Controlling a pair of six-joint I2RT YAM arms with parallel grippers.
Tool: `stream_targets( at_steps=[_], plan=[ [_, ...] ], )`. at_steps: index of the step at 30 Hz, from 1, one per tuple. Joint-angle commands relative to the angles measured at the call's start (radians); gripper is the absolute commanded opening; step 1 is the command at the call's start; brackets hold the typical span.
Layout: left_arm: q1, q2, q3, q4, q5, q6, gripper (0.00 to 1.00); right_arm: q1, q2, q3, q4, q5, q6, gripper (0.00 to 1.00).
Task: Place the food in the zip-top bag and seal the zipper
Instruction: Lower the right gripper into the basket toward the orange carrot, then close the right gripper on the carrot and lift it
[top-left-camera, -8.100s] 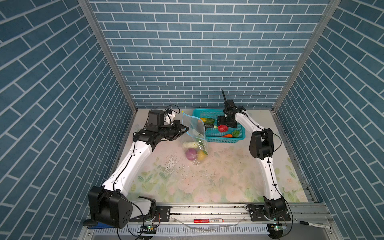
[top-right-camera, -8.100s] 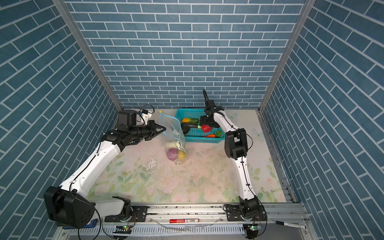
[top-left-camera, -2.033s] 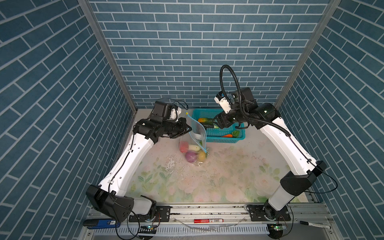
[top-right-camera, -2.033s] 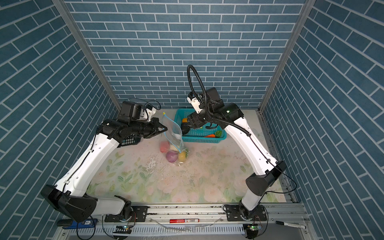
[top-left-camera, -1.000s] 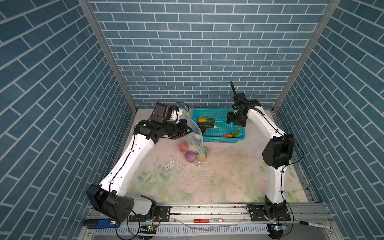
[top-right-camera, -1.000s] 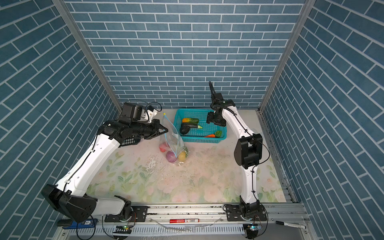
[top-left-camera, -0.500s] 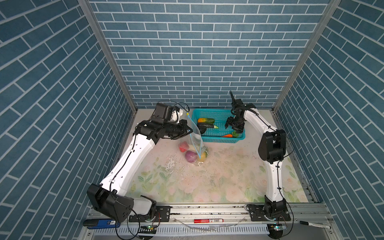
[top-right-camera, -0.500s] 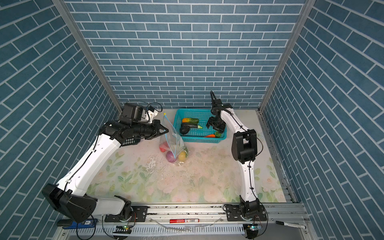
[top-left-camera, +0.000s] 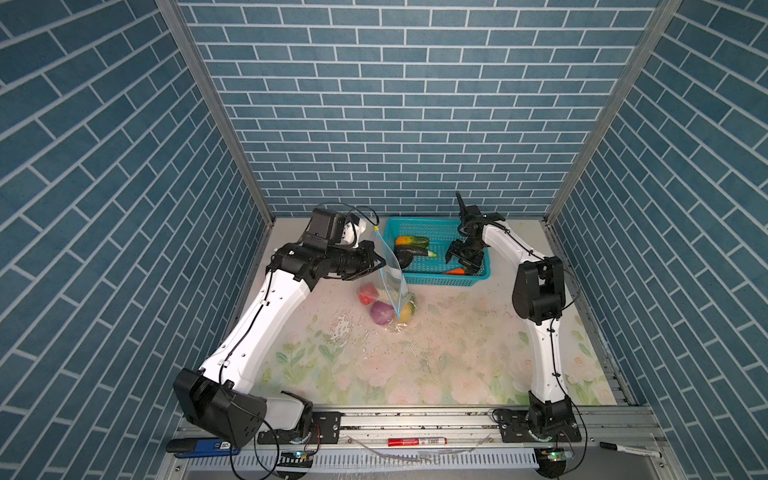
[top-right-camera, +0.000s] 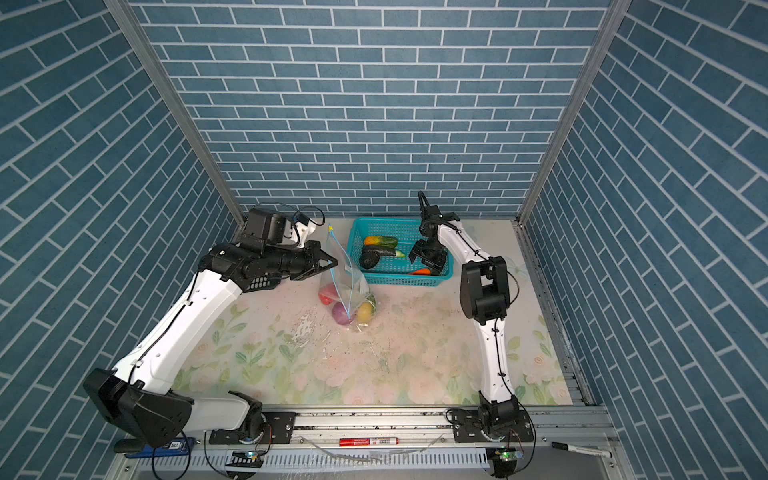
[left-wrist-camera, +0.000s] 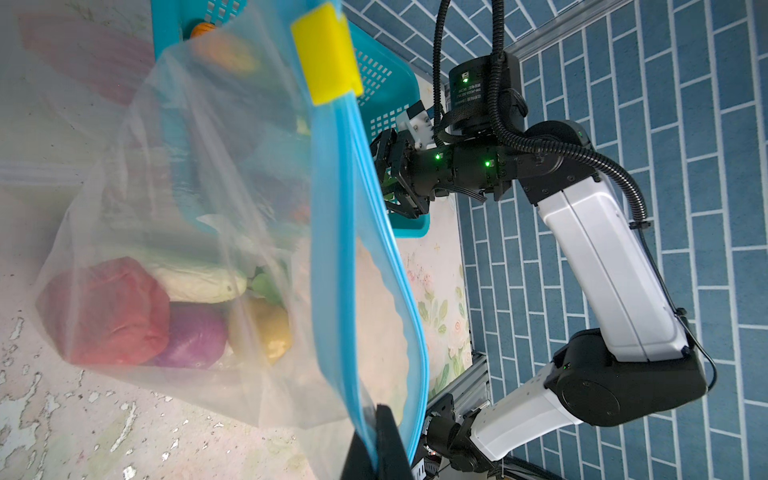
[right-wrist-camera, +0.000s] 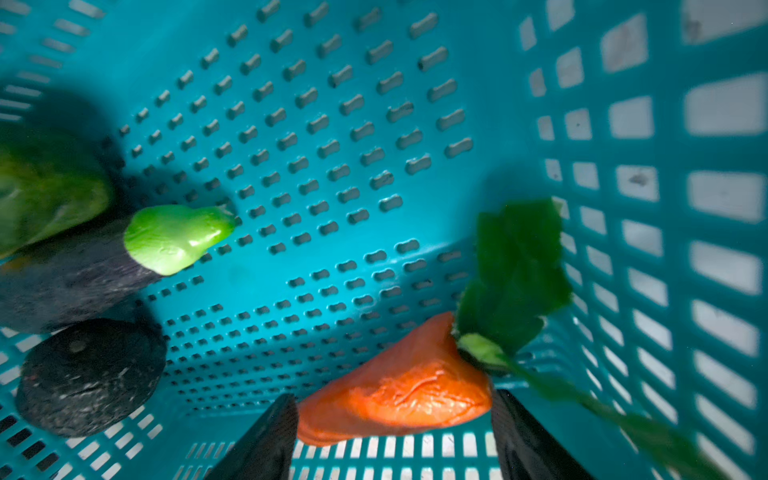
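zip-top bag (top-left-camera: 394, 279) hung open by one lip, carrot (right-wrist-camera: 395, 390) lined up

i have the left gripper (top-left-camera: 380, 262) pinched tight on one lip of the bag's mouth, right on the zipper (left-wrist-camera: 332, 249). that way the bag hangs upright at the middle of both top views, its bottom resting on the surface (top-left-camera: 415, 365). gripping only one lip lets the other sag away, so the mouth gapes toward the teal basket (top-left-camera: 436, 283) up and to the right. the yellow slider (top-right-camera: 331, 227) sits at the strip's upper end, clear of the opening. the red piece (top-left-camera: 366, 293), purple onion (top-left-camera: 382, 312) and yellow fruit (top-left-camera: 407, 309) lie in the bottom. the right gripper (right-wrist-camera: 395, 432) is down inside the basket, jaws wide, straddling the carrot and, i judge, not yet squeezing. the carrot lies by the near wall, hence the reach from above. the eggplant (top-right-camera: 380, 252) and orange-green piece (top-right-camera: 380, 241) wait at the basket's left end.
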Motion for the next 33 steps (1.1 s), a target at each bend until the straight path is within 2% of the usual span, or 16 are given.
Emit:
stream_targets(
  at_steps=[1, 9, 15, 19, 27, 33],
  plan=[
    [-0.002, -0.02, -0.011, 0.01, 0.003, 0.001, 0.0, -0.002, 0.039, 0.019, -0.007, -0.014, 0.042, 0.74],
    [-0.001, -0.016, -0.003, 0.005, 0.0, 0.001, 0.0, -0.001, 0.086, 0.077, 0.024, -0.034, 0.059, 0.67],
    [-0.002, -0.018, -0.003, 0.001, -0.006, 0.001, 0.0, 0.007, 0.107, 0.087, 0.067, -0.069, 0.068, 0.52],
    [-0.002, -0.016, -0.004, 0.0, -0.006, 0.002, 0.0, 0.01, 0.111, 0.092, 0.088, -0.08, 0.068, 0.45],
    [0.001, -0.016, -0.002, -0.002, -0.007, 0.002, 0.0, 0.01, 0.111, 0.094, 0.116, -0.103, 0.064, 0.38],
    [0.003, -0.017, -0.004, -0.003, -0.006, 0.003, 0.0, 0.01, 0.101, 0.103, 0.134, -0.106, 0.057, 0.37]
  ],
)
